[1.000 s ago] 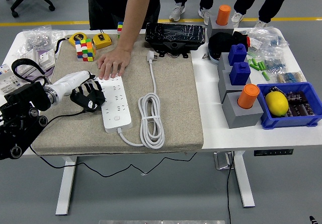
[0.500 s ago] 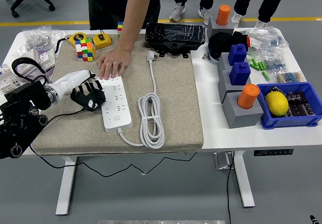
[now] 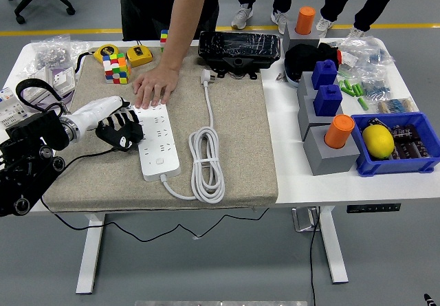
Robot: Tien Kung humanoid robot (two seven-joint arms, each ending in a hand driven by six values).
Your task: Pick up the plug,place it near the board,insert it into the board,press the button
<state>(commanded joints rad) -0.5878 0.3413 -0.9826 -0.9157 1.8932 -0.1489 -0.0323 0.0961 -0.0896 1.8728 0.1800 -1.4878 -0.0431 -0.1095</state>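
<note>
My left hand (image 3: 119,131) sits curled around the black-cabled plug beside the board (image 3: 157,140), left of centre. The board's own white plug (image 3: 206,78) lies upper centre, untouched. A person's hand (image 3: 154,87) pins the board's far end, so I should reach around it.

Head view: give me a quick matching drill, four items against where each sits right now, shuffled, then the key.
Items:
1. white three-pin plug
2. white power strip board
3. yellow lemon
4. multicoloured puzzle cube

Places:
A. in the blue plastic bin
B. far left of the beige mat, near the yellow tape measure
C. far end of the mat, before the black wrapped box
D. between the robot's left hand and the coiled white cable, a person's hand on its far end

Pairs: 1-C, 2-D, 3-A, 4-B
</note>
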